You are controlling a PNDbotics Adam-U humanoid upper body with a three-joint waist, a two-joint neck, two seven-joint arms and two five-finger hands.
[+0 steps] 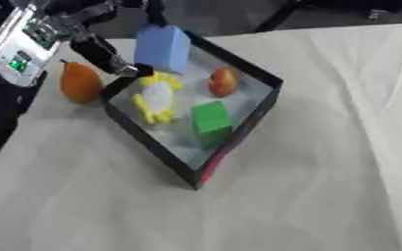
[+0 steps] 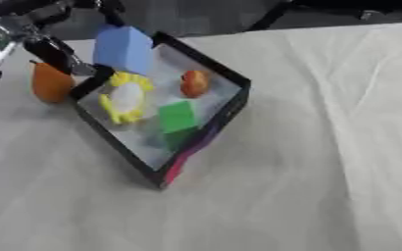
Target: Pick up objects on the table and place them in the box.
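Left hand [image 1: 110,56] pinches the blue block [image 1: 163,48] over the box's [image 1: 238,137] far corner, I judge for release beside the yellow ring [image 1: 156,97], green cube [image 1: 211,117] and reddish fruit [image 1: 223,82]; the pear [image 1: 79,82] waits outside.

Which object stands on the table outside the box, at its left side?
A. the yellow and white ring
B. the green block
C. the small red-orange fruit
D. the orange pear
D: the orange pear stands on the white table just outside the left wall of the black box, while the green block, the yellow and white ring and the small red-orange fruit all lie inside it.
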